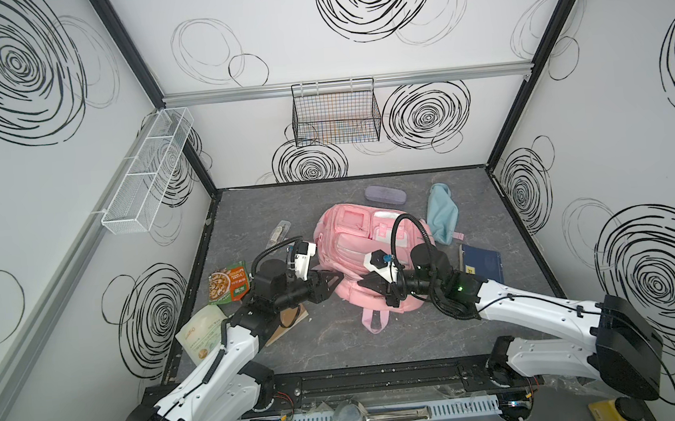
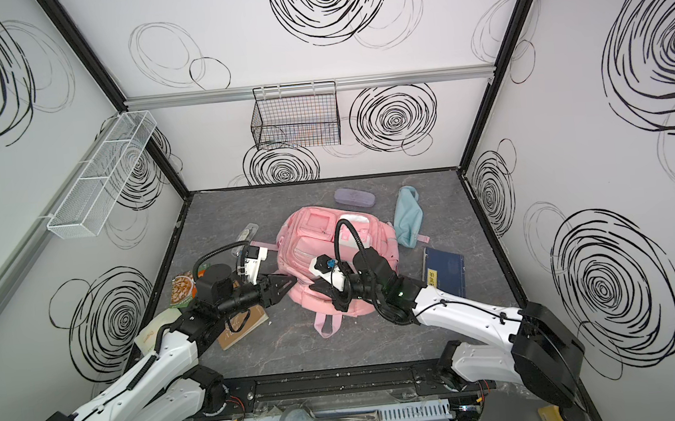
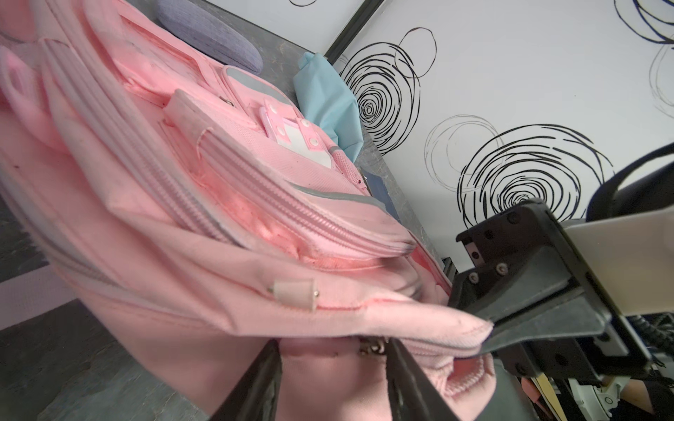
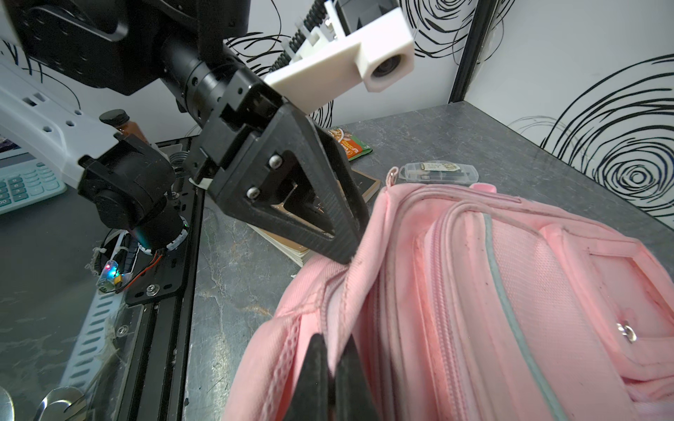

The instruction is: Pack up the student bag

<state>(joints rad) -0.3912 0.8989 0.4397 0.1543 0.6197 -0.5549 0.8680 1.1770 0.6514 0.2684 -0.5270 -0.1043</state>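
Note:
The student bag point(image 1: 354, 235) point(image 2: 312, 230), a pink backpack, lies face up mid-table in both top views. My left gripper point(image 1: 339, 278) point(image 3: 334, 344) is at the bag's near left edge. Its jaws stand open around pink fabric, with a metal zipper pull point(image 3: 372, 348) just inside one finger. My right gripper point(image 1: 361, 285) point(image 4: 333, 339) faces it from the right, shut on a fold of the bag's point(image 4: 474, 291) edge fabric. The left wrist view shows that pinched edge lifted.
A purple glasses case point(image 1: 384, 195) and a light-blue pouch point(image 1: 442, 215) lie behind the bag, with a dark blue notebook point(image 1: 482, 263) at right. Left of it are a clear plastic case point(image 1: 279, 230), snack packets point(image 1: 229, 287) and a brown notebook point(image 1: 291, 317) under my left arm.

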